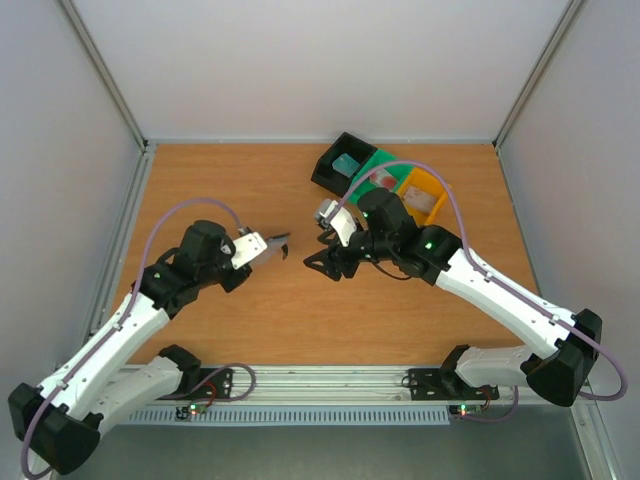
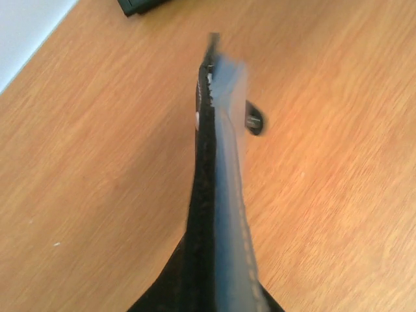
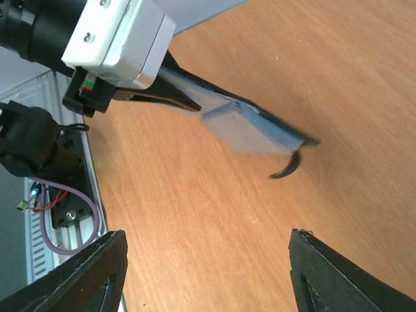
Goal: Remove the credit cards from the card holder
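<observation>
Card holder [image 1: 277, 245] clamped in the closed left gripper [image 1: 262, 248], held over the table [image 1: 220, 180], right gripper [image 1: 325, 262] spread wide and empty just beside it, 3 credit cards [image 1: 347, 163] seen in the far trays [image 1: 325, 176].

White left arm [image 1: 110, 345] and right arm [image 1: 500, 295], black joints [image 1: 205, 245], lilac cables [image 1: 188, 204], black jaws.

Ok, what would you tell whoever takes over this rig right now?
Left gripper: shut on the card holder, held above the table.
Right gripper: open, empty, facing the holder.
Cards: teal card in the black tray, red card in the green tray, whitish card in the orange tray.
Done: three cards out.
Left: confirm the pockets are empty, which these views do not fully show, then put the holder down.
</observation>
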